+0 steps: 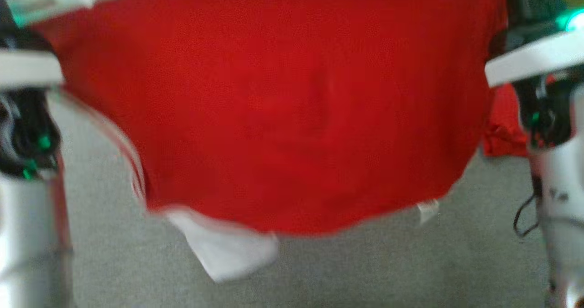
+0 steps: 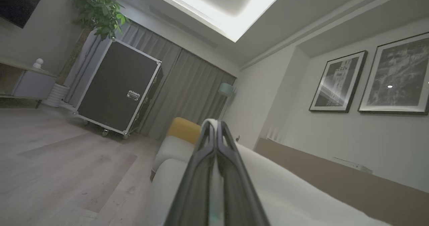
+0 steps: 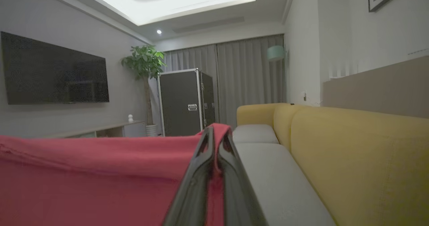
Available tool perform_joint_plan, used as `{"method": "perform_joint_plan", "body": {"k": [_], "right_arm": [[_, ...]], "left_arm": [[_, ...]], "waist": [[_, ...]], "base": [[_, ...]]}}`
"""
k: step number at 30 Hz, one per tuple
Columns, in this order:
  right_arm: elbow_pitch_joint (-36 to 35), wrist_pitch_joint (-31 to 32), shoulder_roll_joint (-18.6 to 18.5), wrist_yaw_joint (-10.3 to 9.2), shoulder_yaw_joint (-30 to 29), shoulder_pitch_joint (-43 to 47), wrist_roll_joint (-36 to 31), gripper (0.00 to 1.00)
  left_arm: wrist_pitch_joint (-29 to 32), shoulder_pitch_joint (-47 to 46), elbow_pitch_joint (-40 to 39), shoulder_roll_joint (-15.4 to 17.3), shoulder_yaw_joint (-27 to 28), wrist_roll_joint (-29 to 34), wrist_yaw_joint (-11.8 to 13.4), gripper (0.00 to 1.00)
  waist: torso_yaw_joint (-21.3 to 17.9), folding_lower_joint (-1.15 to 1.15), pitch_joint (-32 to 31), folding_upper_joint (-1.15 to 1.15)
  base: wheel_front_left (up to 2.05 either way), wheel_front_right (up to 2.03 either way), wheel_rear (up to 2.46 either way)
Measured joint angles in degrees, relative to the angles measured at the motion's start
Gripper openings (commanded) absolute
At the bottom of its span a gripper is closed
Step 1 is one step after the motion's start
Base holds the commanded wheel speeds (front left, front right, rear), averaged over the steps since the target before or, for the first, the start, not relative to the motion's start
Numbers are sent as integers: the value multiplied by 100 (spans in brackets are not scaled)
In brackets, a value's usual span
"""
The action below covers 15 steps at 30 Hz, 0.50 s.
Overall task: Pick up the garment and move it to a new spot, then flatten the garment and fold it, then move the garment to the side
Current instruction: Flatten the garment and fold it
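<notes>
Garment (image 1: 292, 116), red with white trim, hanging spread in mid-air between our two arms, above the grey surface (image 1: 365, 271) and, as far as we can tell, clear of it. A white panel (image 1: 228, 248) and a small white tag (image 1: 428, 210) dangle at its lower edge. In the right wrist view our right gripper (image 3: 216, 129) has its fingers pressed together on a fold of the red cloth, which runs off to that view's left; a yellow sofa (image 3: 352, 145) lies beside it. In the left wrist view our left gripper (image 2: 213, 122) is likewise closed, pinching a pale strip that we judge to be the garment's white trim. We judge the carrying step to be in hand. Risks: each hold takes only a thin edge, so a quick swing, or arms drawn too far apart, could pull the cloth from one pinch and drop it bunched. Arms brought too close would let the middle sag and crease on landing.
</notes>
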Motion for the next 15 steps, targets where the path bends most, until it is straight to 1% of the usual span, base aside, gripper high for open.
{"method": "perform_joint_plan", "body": {"k": [2, 4, 6, 8, 10, 12, 15], "right_arm": [[430, -11, -108, 0, 105, -391, -87, 0], [932, -94, -198, 0, 198, -977, -208, 0], [1458, -244, -289, 0, 314, -1728, -300, 0], [2086, -338, -345, 0, 465, -2593, -387, 0], [2652, -579, -354, 0, 610, -3396, -490, 0], [3179, -922, -331, 0, 610, -4030, -599, 0], [3857, -1472, -346, 0, 580, -4574, -876, 0]], "left_arm": [[21, -526, 452, 108, -21, 22, -44, 0], [22, -1183, 921, 219, -126, 75, -166, 0], [13, -1934, 1417, 272, -166, 142, -238, 0], [-97, -2724, 1944, 398, -280, 361, -327, 0], [-292, -3453, 2453, 441, -298, 492, -394, 0], [-512, -4042, 2944, 469, -375, 601, -554, 0], [-894, -4534, 3539, 434, -491, 691, -698, 0]], "waist": [[24, 1, 236, 0], [54, 1, 503, 0], [91, 1, 794, 0], [129, 3, 1092, 0], [171, 3, 1377, 0], [217, 3, 1629, 0], [317, 3, 1922, 0]], "base": [[0, 0, 0], [0, 0, 0], [0, 0, 0], [0, 0, 0], [0, 0, 0], [0, 0, 0], [0, 0, 0]]}}
